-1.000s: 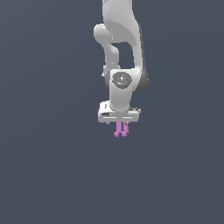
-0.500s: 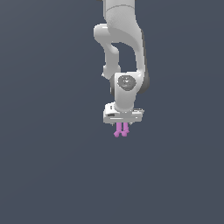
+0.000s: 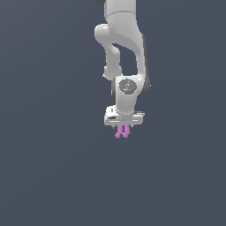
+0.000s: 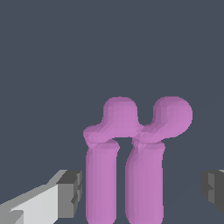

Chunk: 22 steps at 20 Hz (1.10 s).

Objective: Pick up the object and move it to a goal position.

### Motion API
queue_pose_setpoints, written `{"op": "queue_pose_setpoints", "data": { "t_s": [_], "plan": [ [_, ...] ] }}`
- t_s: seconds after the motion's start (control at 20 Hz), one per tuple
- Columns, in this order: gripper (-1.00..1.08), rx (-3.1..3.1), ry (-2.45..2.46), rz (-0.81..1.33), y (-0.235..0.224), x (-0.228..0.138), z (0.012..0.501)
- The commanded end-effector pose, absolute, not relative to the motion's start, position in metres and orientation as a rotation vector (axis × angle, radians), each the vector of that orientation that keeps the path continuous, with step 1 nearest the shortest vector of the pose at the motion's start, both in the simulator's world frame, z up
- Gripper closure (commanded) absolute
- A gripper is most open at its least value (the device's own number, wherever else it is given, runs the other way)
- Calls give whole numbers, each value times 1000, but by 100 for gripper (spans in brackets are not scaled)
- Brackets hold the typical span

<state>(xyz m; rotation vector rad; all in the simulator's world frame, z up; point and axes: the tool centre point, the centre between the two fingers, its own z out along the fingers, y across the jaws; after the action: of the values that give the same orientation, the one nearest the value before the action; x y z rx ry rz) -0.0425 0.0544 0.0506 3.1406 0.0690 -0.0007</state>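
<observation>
The arm (image 3: 126,39) is showing a smooth white shell built of rounded, tube-like segments, with darker grey shading running along its edges. At the wrist joint a round grey cap (image 3: 127,85) is sitting flush in the white housing, with small white marks at its centre. Below it, a flat, boxy white-grey gripper (image 3: 124,126) body is spreading wider than the wrist. In the wrist view, 1 finger (image 4: 41,202) is appearing light grey and angular, ending in a dark grey pad (image 4: 71,194).
</observation>
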Motion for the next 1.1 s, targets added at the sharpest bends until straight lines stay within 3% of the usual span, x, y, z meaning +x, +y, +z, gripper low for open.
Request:
{"op": "queue_pose_setpoints", "data": {
  "t_s": [0.0, 0.45, 0.5, 1.05],
  "plan": [
    [-92, 3141, 69, -2, 54, -43, 38],
    [-92, 3141, 69, 0, 55, -43, 14],
    [108, 3141, 69, 0, 55, -43, 14],
    [108, 3143, 78, 11, 59, -41, 18]
  ]
}}
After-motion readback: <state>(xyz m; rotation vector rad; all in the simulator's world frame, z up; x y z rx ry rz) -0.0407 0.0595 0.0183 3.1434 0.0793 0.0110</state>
